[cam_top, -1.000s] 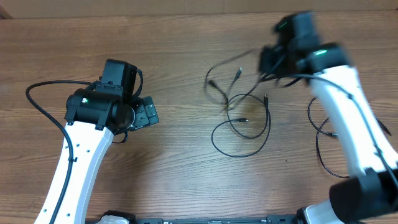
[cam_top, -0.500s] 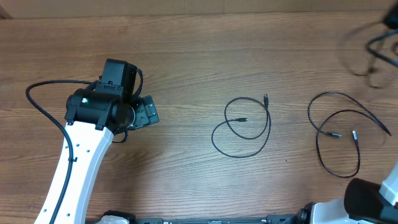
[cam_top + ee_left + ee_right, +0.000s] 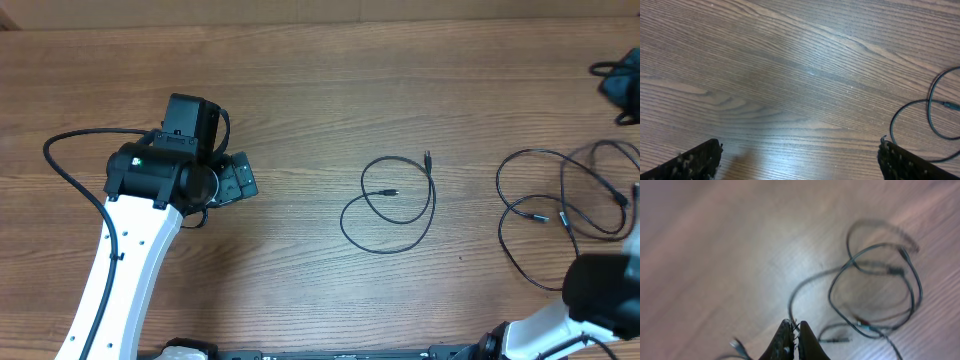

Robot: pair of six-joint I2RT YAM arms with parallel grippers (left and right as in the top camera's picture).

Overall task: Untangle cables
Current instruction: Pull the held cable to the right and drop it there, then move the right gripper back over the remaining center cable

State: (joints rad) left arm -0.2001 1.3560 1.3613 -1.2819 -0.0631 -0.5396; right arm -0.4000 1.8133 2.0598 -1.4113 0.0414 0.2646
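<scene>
Cable loop (image 3: 392, 193) lies mid-table, alone; tangled cables (image 3: 540, 215) at right edge; right gripper (image 3: 792, 339) pinched onto a strand of them; left gripper (image 3: 800, 162) spread wide above the table (image 3: 790, 75).

The overhead camera looks straight down on the whole table (image 3: 300, 80). The left wrist camera peers past the left gripper (image 3: 800, 165), high above the wood, and shares with it the looped cable (image 3: 925, 120) (image 3: 390, 205) at that gripper's right. The blurred right wrist camera looks beyond the right gripper (image 3: 794, 340) at the tangled cables (image 3: 875, 295) (image 3: 560, 200), likewise shared.
</scene>
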